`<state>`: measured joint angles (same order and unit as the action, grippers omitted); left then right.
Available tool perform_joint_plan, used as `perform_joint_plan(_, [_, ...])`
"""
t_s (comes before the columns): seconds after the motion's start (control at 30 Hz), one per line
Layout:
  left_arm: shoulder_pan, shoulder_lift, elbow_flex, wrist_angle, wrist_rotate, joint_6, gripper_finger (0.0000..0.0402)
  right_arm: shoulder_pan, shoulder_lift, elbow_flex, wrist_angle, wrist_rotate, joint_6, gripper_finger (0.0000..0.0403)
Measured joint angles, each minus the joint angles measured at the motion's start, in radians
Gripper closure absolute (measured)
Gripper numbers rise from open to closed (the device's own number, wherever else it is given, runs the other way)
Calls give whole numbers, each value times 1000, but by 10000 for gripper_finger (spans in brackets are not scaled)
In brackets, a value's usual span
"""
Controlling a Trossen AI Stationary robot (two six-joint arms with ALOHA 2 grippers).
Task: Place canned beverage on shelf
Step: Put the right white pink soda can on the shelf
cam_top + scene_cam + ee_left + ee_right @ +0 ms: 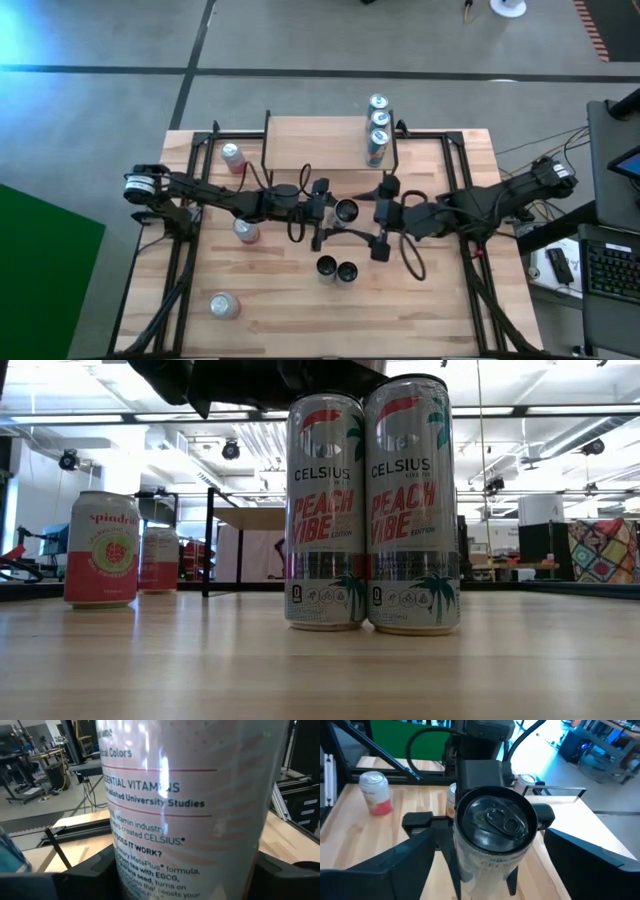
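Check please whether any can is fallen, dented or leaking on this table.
Nothing stands out. The three cans on the shelf stand upright, as do the two Celsius cans and the pink cans on the table. The left tool holds one can upright; no spill shows.

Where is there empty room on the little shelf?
The shelf's left and middle top is bare, up to three cans crowding its right end. The left gripper holds a tall can at mid-table, right gripper open beside it.
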<state>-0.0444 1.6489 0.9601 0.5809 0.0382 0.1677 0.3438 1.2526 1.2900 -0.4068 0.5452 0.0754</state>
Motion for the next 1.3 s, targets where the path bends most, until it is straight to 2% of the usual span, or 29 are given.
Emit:
perform_joint_plan(0.13, [1,0,0,13,-3,0,156,-15,29,0,31,-5,-22,34])
perform_joint_plan(0.27, [4,0,0,21,-4,7,156,-30,35,7,50,-5,-25,46])
perform_joint_plan(0.4, [8,0,0,20,-37,7,156,-48,34,9,52,-16,-20,86])
perform_joint_plan(0.53, [8,0,-3,19,-73,2,155,-101,30,9,44,-151,13,139])
perform_joint_plan(0.63, [9,1,-4,19,-75,-1,155,-133,35,11,43,-183,11,161])
perform_joint_plan(0.97, [20,-30,-30,50,-83,35,132,-188,26,62,3,-240,-39,150])
perform_joint_plan(1.13, [58,-127,-116,59,-82,17,114,-257,25,105,-37,-320,-43,152])
perform_joint_plan(1.3, [109,-246,-251,106,-82,-38,105,-336,25,131,-77,-334,-96,150])
